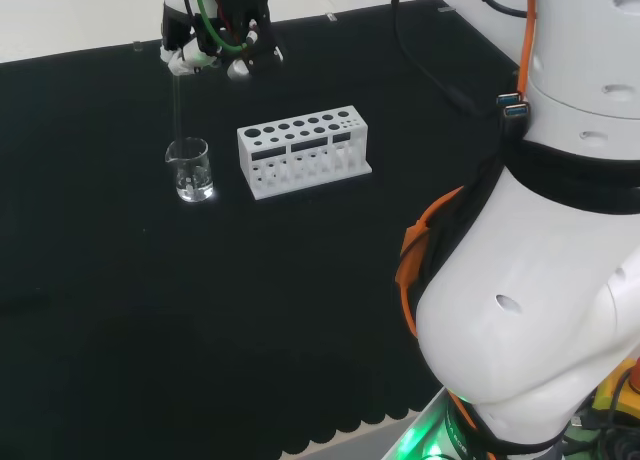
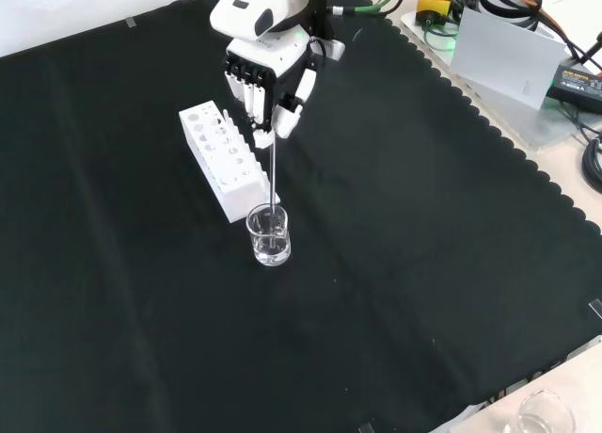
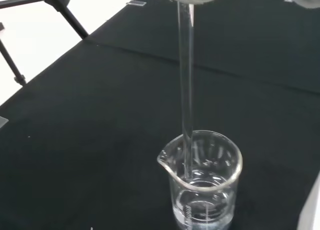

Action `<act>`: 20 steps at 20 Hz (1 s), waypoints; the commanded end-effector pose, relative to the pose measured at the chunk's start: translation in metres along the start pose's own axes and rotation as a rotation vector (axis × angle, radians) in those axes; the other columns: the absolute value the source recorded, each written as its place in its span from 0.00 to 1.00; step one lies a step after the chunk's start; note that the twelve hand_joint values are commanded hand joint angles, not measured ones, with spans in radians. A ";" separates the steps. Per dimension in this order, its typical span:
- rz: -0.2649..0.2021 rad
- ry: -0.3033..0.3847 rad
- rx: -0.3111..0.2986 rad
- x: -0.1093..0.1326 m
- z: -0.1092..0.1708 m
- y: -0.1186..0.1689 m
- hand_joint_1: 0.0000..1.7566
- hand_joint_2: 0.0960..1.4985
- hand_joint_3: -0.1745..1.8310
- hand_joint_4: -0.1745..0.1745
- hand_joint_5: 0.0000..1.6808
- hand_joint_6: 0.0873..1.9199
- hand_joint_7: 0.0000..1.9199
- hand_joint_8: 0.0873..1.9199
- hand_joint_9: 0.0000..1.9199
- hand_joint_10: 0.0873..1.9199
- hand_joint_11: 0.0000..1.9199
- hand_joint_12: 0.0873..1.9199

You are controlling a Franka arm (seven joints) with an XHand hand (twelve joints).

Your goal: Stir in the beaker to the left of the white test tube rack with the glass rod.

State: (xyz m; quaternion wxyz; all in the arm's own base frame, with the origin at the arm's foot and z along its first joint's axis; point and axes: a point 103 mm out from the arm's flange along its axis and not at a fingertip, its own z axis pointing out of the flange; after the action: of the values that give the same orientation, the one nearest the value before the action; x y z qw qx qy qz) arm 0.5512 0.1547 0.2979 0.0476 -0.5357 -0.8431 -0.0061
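Glass rod [image 3: 186,80] hangs upright from the hand [image 2: 268,85], its lower end inside a clear beaker [image 1: 189,169] that stands on the black cloth of the bench [image 2: 423,264]. The fingers [image 2: 254,99] are curled round the rod's top and pinch it, seen best in the front view, where the black and white hand reaches down from the top of the frame above a white test tube rack [image 2: 226,160]. In the head view the beaker sits just to the left of the rack, apart from it; in the front view it stands in front of the rack's near end, close beside it. The wrist view looks down the rod into the beaker, where a little clear liquid lies at the bottom and a pouring spout shows on the rim. The rod passes down near the spout side of the rim; whether its tip touches the bottom cannot be told. Another clear vessel [image 2: 546,416] stands at the bench's lower right edge in the front view, well apart from the beaker.
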 end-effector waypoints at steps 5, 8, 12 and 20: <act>-0.009 0.011 -0.015 -0.014 -0.003 0.010 0.75 0.67 0.00 0.02 0.86 0.00 0.76 0.17 0.90 0.17 0.86 0.16; -0.005 0.002 -0.016 -0.019 -0.003 0.007 0.75 0.67 0.00 0.02 0.86 0.00 0.76 0.17 0.90 0.17 0.86 0.16; 0.006 -0.004 -0.012 -0.025 -0.005 0.001 0.75 0.67 0.00 0.02 0.86 0.00 0.76 0.17 0.90 0.17 0.86 0.16; 0.021 0.000 -0.018 -0.030 -0.006 -0.019 0.75 0.67 0.00 0.02 0.86 0.00 0.76 0.17 0.90 0.17 0.86 0.16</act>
State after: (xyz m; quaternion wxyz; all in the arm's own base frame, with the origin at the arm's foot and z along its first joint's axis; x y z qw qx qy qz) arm 0.5564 0.1275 0.3003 0.0432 -0.5398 -0.8406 -0.0119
